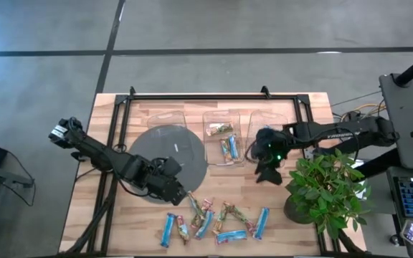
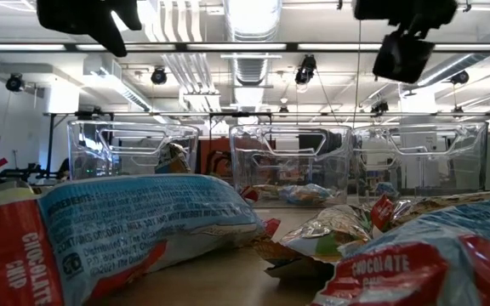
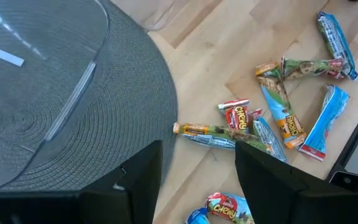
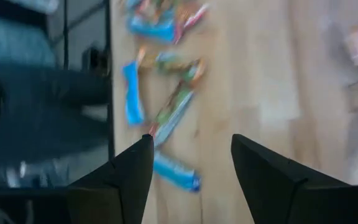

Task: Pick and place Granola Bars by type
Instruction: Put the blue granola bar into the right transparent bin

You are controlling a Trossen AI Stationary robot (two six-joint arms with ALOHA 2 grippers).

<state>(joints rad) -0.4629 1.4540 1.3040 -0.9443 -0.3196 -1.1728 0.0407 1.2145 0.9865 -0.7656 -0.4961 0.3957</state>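
Several granola bars point(image 1: 214, 221) lie scattered flat on the wood near the table's near edge, some bright blue, some multicoloured; they also show in the left wrist view point(image 3: 278, 112) and, blurred, in the right wrist view point(image 4: 166, 112). A few more bars point(image 1: 224, 140) lie inside the middle clear bin. My left gripper point(image 1: 174, 188) point(image 3: 197, 180) is open, above the mat's near rim, just far-left of the scattered bars. My right gripper point(image 1: 267, 170) point(image 4: 191, 174) is open, in the air near the right bin, holding nothing.
Three clear bins stand in a row at the far side: the left bin point(image 1: 167, 125) on a round grey mat point(image 1: 156, 154), the middle bin point(image 1: 208, 147), the right bin point(image 1: 253, 122). A potted plant point(image 1: 328, 190) stands at the right edge. A black frame point(image 1: 214, 97) borders the table.
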